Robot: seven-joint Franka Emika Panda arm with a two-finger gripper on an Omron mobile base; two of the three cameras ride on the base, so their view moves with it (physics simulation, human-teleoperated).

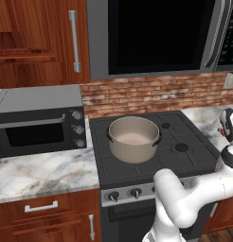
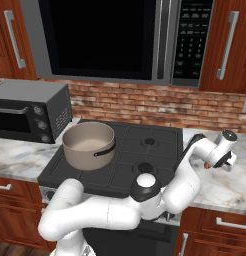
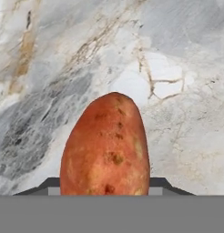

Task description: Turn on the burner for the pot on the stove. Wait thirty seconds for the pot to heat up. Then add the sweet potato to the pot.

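right under the hand camera, the sweet potato (image 3: 107, 145) sits between the dark finger tips, its far end pointing away over the veined marble of the table (image 3: 177, 68); you can see the tips flanking it at the bottom edge, so the gripper (image 2: 211, 163) looks clamped on it, though whether it has been lifted clear of the marble you cannot tell. from the right base view, a speck of orange shows at the gripper, which hangs over the table just to the right of the stove (image 2: 145, 155). further in, the pot (image 1: 133, 138) stands on the front left burner (image 1: 132, 160), open and upright, ready to receive the tuber. judging from this, you are in the adding step, and the carry across to the pot comes next. no flame is visible under the pot.
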